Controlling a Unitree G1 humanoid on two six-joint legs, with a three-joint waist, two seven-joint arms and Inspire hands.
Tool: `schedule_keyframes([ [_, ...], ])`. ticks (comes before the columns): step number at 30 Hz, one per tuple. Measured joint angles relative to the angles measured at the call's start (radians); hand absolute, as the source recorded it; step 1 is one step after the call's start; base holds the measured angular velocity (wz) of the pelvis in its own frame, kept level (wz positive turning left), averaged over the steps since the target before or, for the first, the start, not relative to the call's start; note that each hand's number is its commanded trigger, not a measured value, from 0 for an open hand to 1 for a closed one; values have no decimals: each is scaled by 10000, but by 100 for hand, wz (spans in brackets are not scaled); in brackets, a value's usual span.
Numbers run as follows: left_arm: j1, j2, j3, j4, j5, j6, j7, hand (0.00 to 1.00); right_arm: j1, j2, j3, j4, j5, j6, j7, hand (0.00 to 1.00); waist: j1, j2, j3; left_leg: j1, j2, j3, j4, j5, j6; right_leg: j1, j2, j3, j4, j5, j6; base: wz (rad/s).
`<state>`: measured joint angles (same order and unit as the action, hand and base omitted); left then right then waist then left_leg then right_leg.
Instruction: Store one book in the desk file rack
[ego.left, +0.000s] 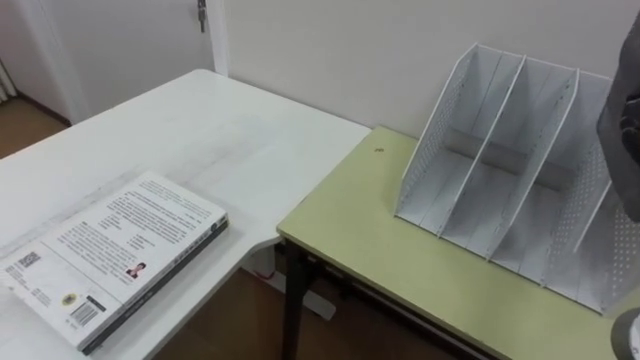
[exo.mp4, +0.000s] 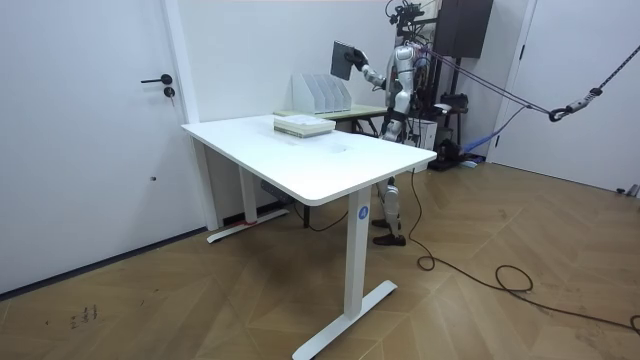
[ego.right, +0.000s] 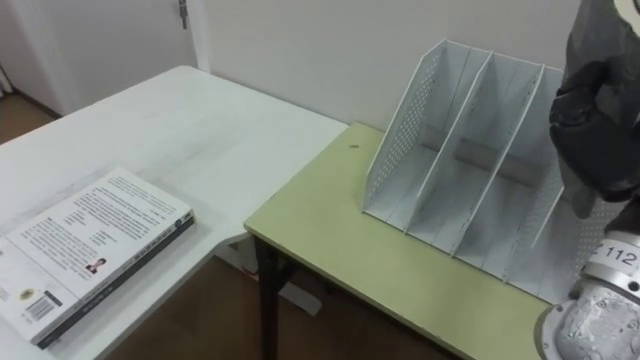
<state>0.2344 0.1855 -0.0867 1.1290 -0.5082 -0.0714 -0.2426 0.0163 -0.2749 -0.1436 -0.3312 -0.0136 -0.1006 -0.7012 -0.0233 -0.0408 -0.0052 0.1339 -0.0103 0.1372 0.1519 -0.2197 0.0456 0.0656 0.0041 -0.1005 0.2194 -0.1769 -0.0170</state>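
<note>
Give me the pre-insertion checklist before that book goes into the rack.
1. Grip on the held book: ok. The room view shows it raised, and the right robot hand is curled at the rack's right end.
2. File rack slots free: ok, all visible compartments are empty.
3. Rack stable: ok, upright on the green desk by the wall.
4. Book edge lined up with a slot: cannot tell.
5. Spare book out of the path: ok, it lies flat on the white table, well apart from the rack.
</note>
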Motion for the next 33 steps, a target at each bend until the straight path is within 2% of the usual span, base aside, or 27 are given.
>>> schedule_keyframes([
  [19,26,1,124,2,3,159,146,0,0,0,11,487,169,148,704,100,44,102,25,8,-5,-9,2,0,0,9,-12,-72,-3,1,-1,0],
  [27,31,-8,115,-53,6,193,145,0,-244,-5,2,1133,560,174,825,100,28,125,64,-39,-4,-56,-7,0,0,-17,-42,-310,-9,0,-1,0],
  [33,31,-2,119,-59,3,197,141,0,-697,-62,-49,1590,569,376,791,100,27,73,26,-113,-14,-96,0,1,0,-7,-54,-437,-157,1,-2,2],
])
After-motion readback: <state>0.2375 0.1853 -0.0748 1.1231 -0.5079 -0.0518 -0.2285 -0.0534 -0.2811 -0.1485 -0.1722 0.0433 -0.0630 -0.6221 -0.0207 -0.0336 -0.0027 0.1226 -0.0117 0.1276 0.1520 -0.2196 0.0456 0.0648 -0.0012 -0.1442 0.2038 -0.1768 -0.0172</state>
